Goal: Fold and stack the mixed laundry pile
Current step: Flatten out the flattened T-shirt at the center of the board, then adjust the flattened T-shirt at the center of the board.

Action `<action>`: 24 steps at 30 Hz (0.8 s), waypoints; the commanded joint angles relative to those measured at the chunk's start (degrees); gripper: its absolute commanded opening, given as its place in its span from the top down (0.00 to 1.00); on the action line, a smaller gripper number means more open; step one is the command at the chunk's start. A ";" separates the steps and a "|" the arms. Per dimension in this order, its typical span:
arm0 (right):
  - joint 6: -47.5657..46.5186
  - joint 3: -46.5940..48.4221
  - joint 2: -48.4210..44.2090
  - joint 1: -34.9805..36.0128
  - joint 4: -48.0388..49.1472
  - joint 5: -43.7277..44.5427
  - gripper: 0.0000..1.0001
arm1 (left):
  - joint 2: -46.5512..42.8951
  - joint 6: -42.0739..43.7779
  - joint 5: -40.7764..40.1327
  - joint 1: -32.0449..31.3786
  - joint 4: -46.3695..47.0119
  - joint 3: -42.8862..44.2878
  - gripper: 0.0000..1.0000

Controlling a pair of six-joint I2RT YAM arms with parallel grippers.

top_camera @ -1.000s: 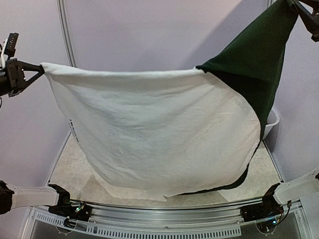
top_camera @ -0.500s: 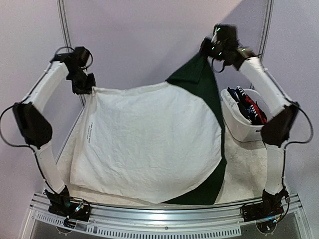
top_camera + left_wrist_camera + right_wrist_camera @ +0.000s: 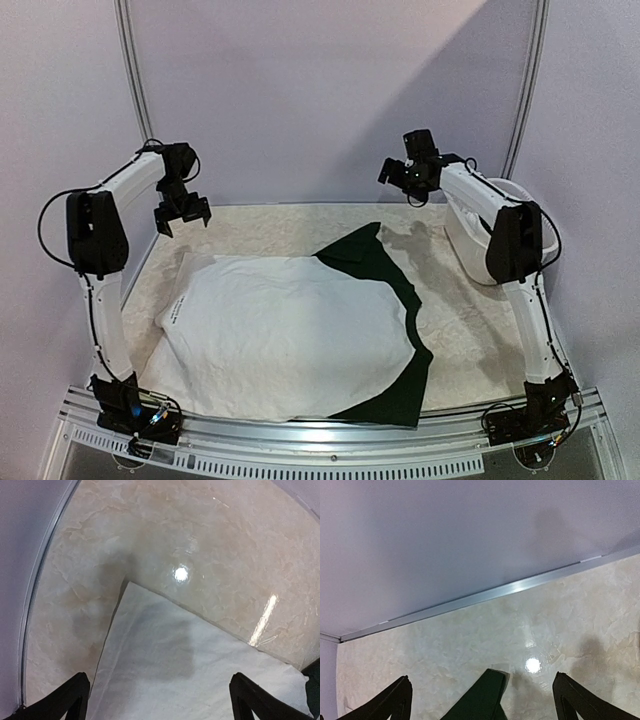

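Left arm: rises from its base, elbow high at the left edge, forearm reaching inward. My left gripper (image 3: 182, 212) hangs over the table's far-left area, fingers pointing down, spread wide, nothing between them. Right arm mirrors it. My right gripper (image 3: 400, 178) hovers over the far-right area, equally wide and empty.

Under my left wrist: a corner of the white garment (image 3: 190, 675). Under my right wrist: a tip of the dark green piece (image 3: 479, 699).

From above, the 2 lie flat mid-table, white on top, green showing along its right side and near-right corner.

Table (image 3: 270, 225): glossy beige marble pattern, lamp glints. Walls pale lilac, metal trim at their foot. White tub (image 3: 468, 250) far right, partly hidden behind my right arm.
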 commanded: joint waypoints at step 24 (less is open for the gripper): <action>-4.78 -63.45 -44.57 3.39 0.89 -17.07 0.05 | -29.62 2.42 4.36 -8.28 13.79 -42.95 0.10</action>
